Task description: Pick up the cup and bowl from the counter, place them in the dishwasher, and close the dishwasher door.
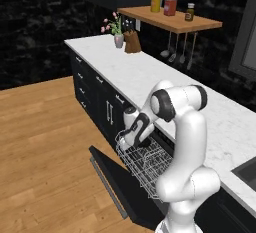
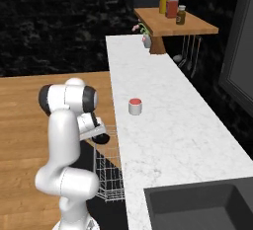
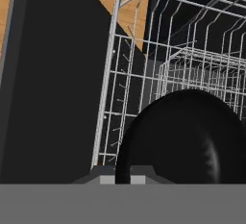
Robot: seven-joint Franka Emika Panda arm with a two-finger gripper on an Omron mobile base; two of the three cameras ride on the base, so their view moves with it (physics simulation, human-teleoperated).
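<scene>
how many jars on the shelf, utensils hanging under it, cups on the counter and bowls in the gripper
jars on the wooden shelf: 3 (yellow, red, small brown)
hanging utensils: 4
cup on the counter: 1
black bowl at the gripper over the dishwasher rack: 1
total: 9

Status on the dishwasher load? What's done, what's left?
Nothing is stowed yet. In hand: the gripper holds the black bowl just over the pulled-out wire rack, not yet set down. Left: release the bowl, fetch the cup, which stands on the counter, then shut the door, which stands partly open at a slant.
</scene>
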